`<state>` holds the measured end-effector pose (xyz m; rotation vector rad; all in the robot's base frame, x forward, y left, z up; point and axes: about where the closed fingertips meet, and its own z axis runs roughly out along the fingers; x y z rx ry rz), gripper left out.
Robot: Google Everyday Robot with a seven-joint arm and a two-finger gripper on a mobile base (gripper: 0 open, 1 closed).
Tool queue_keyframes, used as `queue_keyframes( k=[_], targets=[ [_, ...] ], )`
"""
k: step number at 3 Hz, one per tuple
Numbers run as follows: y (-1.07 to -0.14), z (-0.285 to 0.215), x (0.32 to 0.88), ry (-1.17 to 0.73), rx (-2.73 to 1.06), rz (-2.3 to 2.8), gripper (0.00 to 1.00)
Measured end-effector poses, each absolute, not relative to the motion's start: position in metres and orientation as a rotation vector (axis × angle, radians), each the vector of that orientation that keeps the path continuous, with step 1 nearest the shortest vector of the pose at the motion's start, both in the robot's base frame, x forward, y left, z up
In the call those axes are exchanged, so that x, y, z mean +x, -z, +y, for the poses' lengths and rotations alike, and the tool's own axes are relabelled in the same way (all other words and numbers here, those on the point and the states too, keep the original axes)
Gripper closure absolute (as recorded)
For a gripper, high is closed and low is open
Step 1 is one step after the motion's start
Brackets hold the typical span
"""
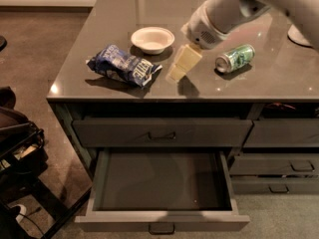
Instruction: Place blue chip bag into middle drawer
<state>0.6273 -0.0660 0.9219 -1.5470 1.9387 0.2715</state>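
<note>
The blue chip bag [124, 66] lies crumpled on the grey countertop [99, 86], near its front left, just in front of the white bowl [152, 39]. My gripper [178, 67] hangs low over the counter just right of the bag, between the bag and a green can, and holds nothing. The white arm reaches in from the upper right. The middle drawer [159, 180] is pulled open below the counter, and its dark interior holds nothing.
A green drink can [235, 58] lies on its side right of the gripper. The top drawer [162, 132] is shut above the open one. Narrower drawers [279, 166] sit to the right. A dark bag and frame [20, 148] stand on the floor at left.
</note>
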Motion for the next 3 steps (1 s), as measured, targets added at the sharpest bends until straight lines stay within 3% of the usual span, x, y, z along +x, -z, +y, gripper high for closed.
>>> queue_keyframes(
  k=[1, 3],
  targets=[
    [-0.9101, -0.0349, 0.6395, -0.367, -1.591, 1.922, 0.00],
    [-0.9068, -0.0284, 0.6381, -0.380, -1.553, 1.899, 0.00]
  ],
)
